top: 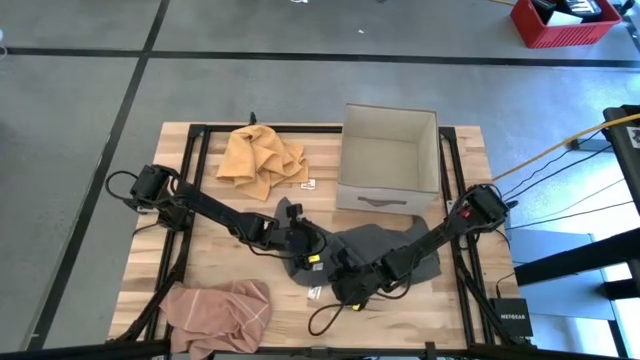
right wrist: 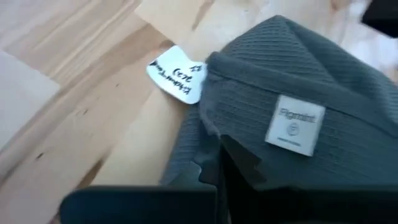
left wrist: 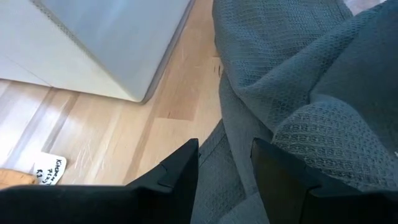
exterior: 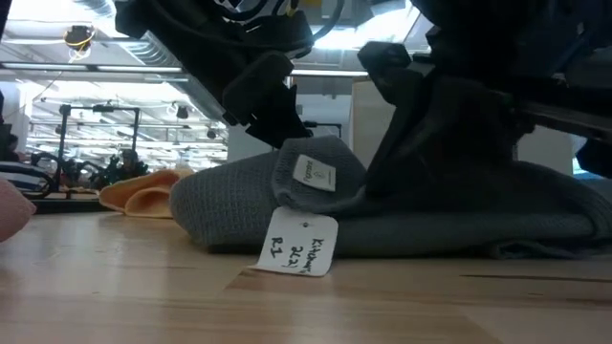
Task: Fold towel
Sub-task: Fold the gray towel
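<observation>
Judging from how it lies, the grey towel point(top: 385, 250) is only partly folded: it sits bunched in the middle of the table point(top: 210, 270), in front of the white box point(top: 388, 160), with one edge doubled over so its sewn label point(exterior: 314, 173) and paper tag point(exterior: 298, 245) face the low camera. The left gripper point(top: 305, 243) is at the towel's left edge; its fingers point(left wrist: 177, 171) stand slightly apart with the grey cloth lying beneath them, so it seems to have nothing in hand. The right gripper point(top: 350, 285) is low at the towel's near edge, and the wrist view shows its fingers point(right wrist: 239, 163) closed on a ridge of cloth. No flat, squared shape shows yet, so smoothing and the remaining folds are probably still to come. An orange cloth point(top: 262, 155) and a pink one point(top: 220, 312) lie apart from the work, untouched.
</observation>
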Robot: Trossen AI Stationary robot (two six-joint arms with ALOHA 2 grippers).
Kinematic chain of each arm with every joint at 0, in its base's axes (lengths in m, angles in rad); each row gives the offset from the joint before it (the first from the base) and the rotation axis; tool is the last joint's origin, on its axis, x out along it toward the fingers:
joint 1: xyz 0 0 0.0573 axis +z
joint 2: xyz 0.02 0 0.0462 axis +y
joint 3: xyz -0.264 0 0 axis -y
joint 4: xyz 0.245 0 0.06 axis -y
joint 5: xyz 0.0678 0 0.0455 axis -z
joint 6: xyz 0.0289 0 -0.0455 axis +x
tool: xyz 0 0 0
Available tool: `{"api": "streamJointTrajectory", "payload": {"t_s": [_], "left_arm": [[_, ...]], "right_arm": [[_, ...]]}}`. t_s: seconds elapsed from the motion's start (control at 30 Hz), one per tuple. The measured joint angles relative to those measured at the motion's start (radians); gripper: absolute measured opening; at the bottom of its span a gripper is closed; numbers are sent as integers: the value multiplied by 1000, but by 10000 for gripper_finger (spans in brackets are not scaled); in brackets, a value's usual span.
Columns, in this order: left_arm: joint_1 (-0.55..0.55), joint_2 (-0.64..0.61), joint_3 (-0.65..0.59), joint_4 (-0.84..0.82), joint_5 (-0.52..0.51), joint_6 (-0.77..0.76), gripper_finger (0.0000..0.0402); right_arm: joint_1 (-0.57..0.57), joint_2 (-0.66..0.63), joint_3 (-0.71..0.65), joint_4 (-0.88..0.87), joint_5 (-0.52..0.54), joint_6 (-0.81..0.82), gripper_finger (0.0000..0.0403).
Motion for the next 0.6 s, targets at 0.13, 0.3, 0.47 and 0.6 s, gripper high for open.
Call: {"api": "streamJointTrajectory", "payload": {"t_s": [0.13, 0.3, 0.47, 0.6], "left_arm": [[-16, -6, 0, -7, 0, 20, 139], [-65, -85, 60, -181, -34, 25, 139], [-127, -206, 104, -347, -114, -14, 139], [-162, -286, 102, -412, -125, -88, 139]], "right_arm": [[13, -35, 0, -66, 94, 28, 6], [50, -181, 0, -165, 240, 82, 4], [95, -397, 0, -263, 327, 147, 3], [135, -565, 13, -315, 326, 221, 3]]}}
